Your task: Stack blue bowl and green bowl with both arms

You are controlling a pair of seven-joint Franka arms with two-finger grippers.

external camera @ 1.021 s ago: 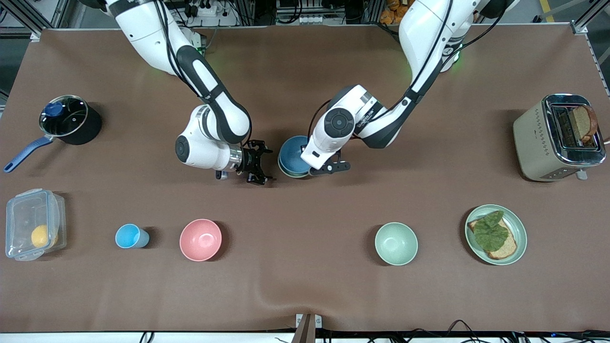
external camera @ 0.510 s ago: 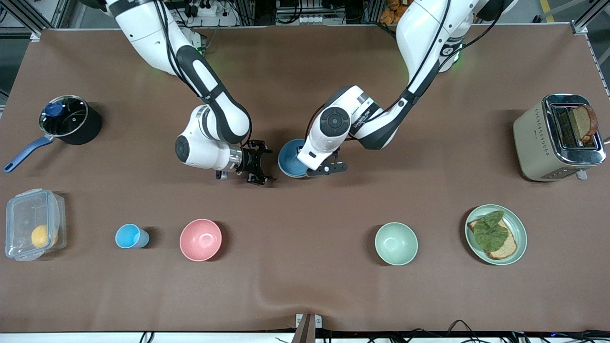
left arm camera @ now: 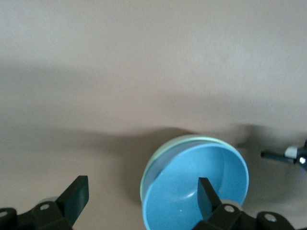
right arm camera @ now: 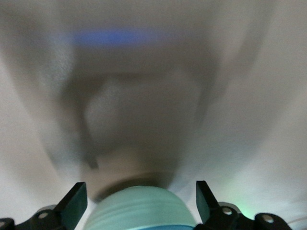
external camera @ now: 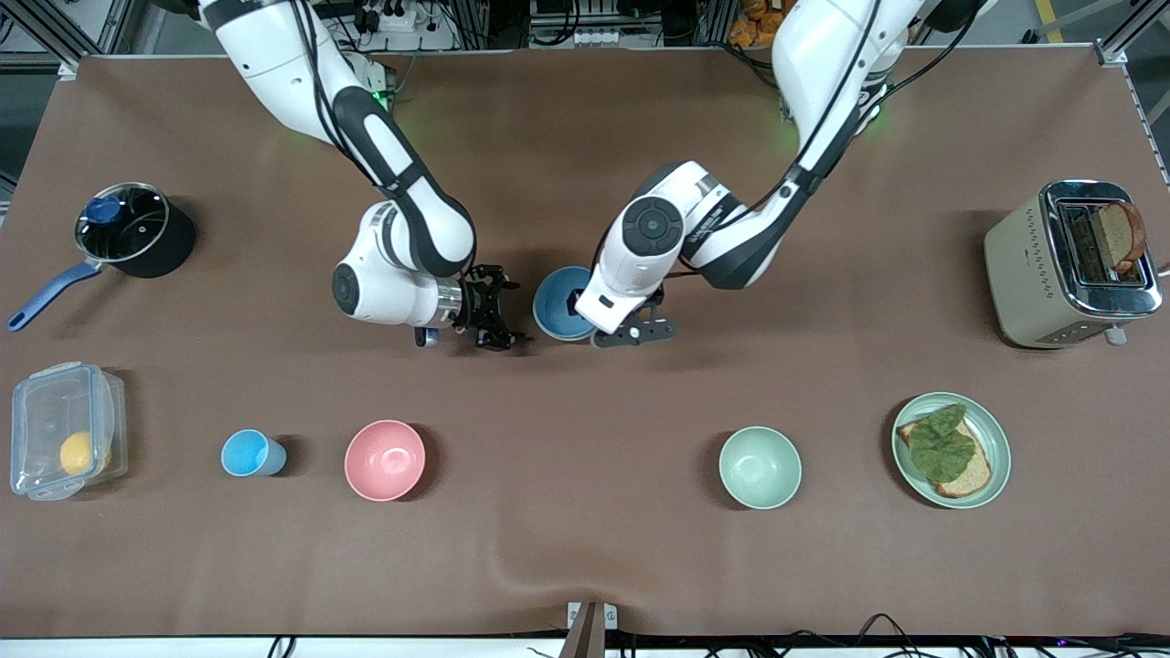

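- Brown cloth covers the bench (external camera: 585, 548).
- At its middle, the blue bowl (external camera: 559, 304) is nested in the green bowl (left arm camera: 158, 155).
- Over them, the left gripper (left arm camera: 139, 194) is spread wide, one finger above the blue bowl.
- Just beside, the right gripper (external camera: 498, 320) is open and empty.

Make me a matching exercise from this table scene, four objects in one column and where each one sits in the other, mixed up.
1. blue bowl
2. slice of bread
3. yellow fruit
4. leaf-topped toast

A. in the clear lidded box
B. on the green plate
C. nested in the green bowl
D. in the toaster slot

Pairs: 1-C, 2-D, 3-A, 4-B
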